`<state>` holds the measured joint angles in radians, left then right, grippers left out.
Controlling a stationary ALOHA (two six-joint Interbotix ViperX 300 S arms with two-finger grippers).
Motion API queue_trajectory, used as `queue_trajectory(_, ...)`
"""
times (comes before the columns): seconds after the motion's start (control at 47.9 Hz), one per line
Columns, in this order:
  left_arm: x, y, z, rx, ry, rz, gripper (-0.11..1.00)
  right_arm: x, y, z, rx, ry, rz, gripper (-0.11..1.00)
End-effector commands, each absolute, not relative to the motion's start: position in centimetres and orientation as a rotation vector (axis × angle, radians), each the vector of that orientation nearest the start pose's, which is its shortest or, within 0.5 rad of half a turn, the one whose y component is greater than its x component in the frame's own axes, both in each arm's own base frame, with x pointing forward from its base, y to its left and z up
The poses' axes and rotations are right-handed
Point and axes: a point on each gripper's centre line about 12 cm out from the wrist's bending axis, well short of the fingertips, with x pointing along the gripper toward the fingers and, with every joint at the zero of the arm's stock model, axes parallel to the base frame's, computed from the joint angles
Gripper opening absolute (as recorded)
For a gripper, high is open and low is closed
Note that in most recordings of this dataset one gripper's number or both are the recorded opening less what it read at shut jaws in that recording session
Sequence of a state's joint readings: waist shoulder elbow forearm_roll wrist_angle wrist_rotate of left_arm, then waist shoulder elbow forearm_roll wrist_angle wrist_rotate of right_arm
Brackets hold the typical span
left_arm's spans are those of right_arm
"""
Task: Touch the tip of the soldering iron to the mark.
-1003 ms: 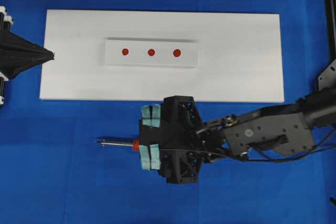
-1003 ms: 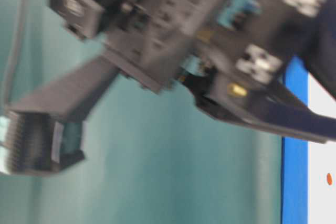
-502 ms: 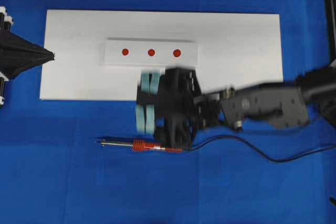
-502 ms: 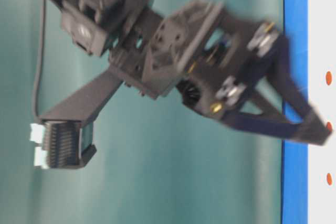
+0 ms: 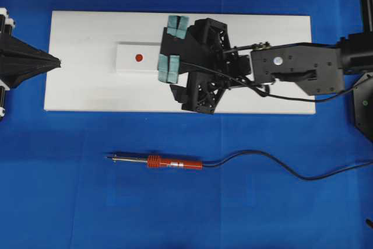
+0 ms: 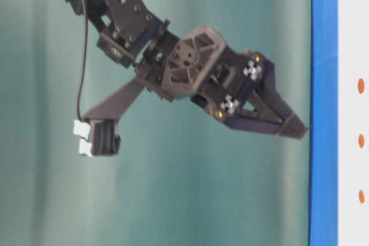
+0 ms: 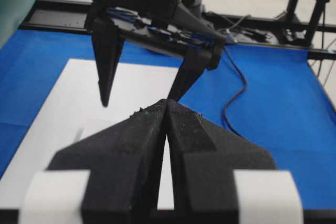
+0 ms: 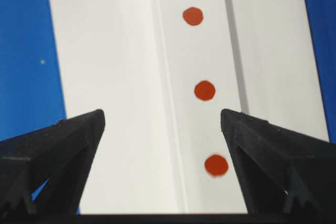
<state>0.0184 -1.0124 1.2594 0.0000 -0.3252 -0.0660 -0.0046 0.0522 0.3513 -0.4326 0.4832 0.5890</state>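
Overhead view first: my right gripper has swung away from the soldering iron and now hangs over the white board, jaws spread wide and empty, covering part of the raised strip so only one red mark shows. The iron lies alone on the blue cloth, well apart from the board, its long axis running left to right, tip to the left, cord trailing right. I judge the touch is done and the iron laid back down, so the arm is withdrawing.

Table-level view: the gripper hangs in the air with nothing between its fingers.

Left wrist view: my left gripper is closed, holding nothing.

Right wrist view: three red marks sit between my open fingertips.
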Motion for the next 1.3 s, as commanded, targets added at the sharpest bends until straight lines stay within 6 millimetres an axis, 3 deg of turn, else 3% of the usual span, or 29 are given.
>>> queue_trajectory(0.0,18.7,0.3,27.8,-0.065,-0.094,0.015,0.0,41.4,-2.5,24.8,0.114,0.749,-0.262,0.91)
queue_trajectory(0.167,18.8,0.3,27.8,-0.065,-0.093,0.015,0.0,37.8,-2.3,26.8,0.122,0.688,-0.247,0.91)
queue_trajectory(0.627,18.7,0.3,28.0,-0.065,-0.105,0.013,0.0,25.8,-2.1,29.1,0.133,0.489,-0.206,0.91)
queue_trajectory(0.94,18.6,0.3,28.0,-0.065,-0.106,0.013,0.0,19.0,-2.1,27.9,0.133,0.381,-0.201,0.91)
queue_trajectory(1.275,18.7,0.3,27.8,-0.065,-0.097,0.013,0.0,15.8,-2.0,24.7,0.141,0.358,-0.195,0.87)
